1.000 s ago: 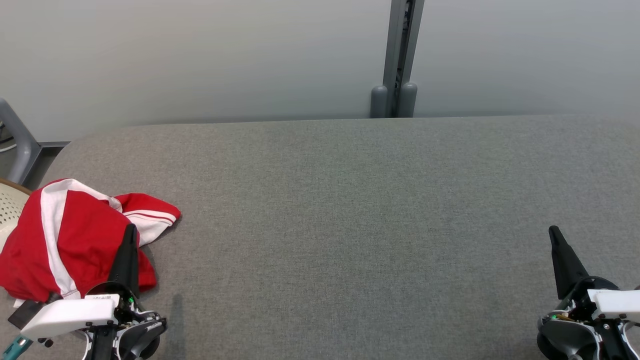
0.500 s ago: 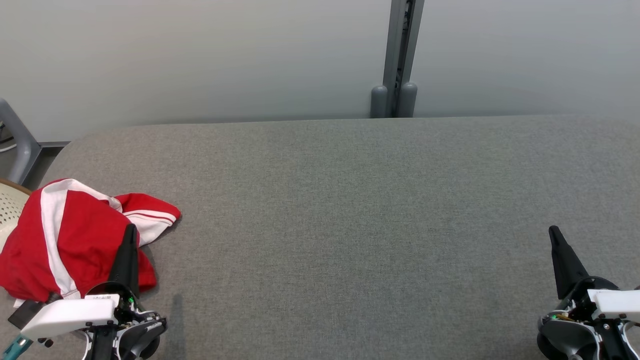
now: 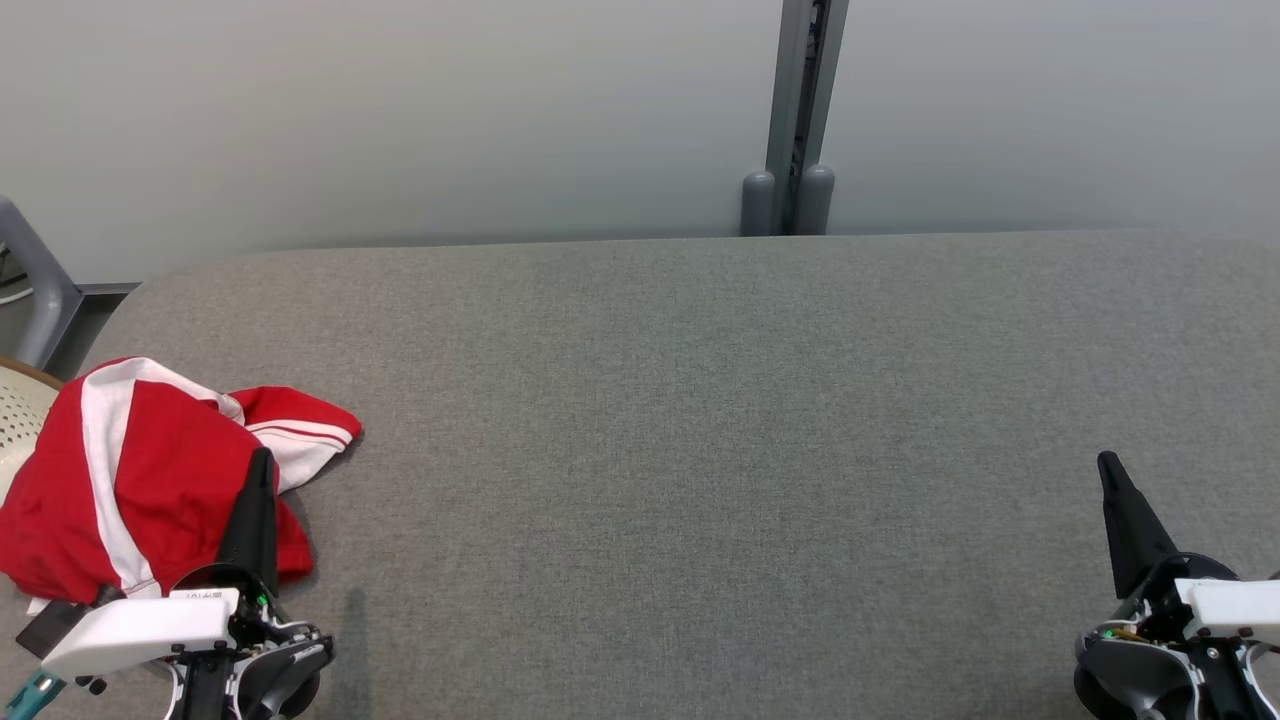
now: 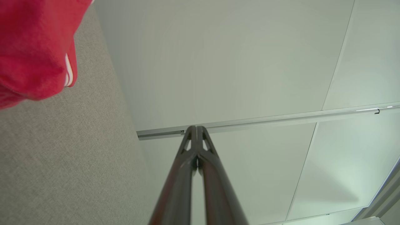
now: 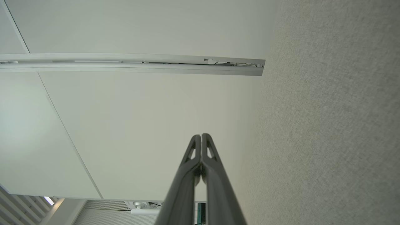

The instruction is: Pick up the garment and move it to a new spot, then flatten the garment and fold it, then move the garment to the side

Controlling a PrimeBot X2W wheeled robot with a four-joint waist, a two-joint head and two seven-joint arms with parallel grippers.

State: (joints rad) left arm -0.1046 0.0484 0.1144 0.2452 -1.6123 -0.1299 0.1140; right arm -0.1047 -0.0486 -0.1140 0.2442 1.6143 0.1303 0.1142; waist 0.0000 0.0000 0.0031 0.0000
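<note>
While both tools are being held with fingers pressed together and nothing between them, the garment (image 3: 140, 470) is lying bunched at 8 o'clock on the table (image 3: 700, 430), close to its 9 o'clock edge. The left gripper (image 3: 262, 458) is being held at 7 o'clock, its tip overlapping the heap's 4 o'clock side in the head view; whether cloth is being touched cannot be told. The right gripper (image 3: 1108, 462) is being held at 5 o'clock, well apart from the cloth.

Risks are being judged as follows. With fingers together no hold is being offered, so the heap may merely be pushed toward the edge and tipped off. If only a top layer is pinched, the cloth may be dragged as a knot, with tucked parts trapped and the flattening spoiled.

The garment is being read as soft red knit with white stripes, limp and rumpled, a striped cuff pointing to 3 o'clock. The table is being shown as coarse grey weave with a rounded corner, likely grippy. The fingers are being seen as long, dark and tapered.
</note>
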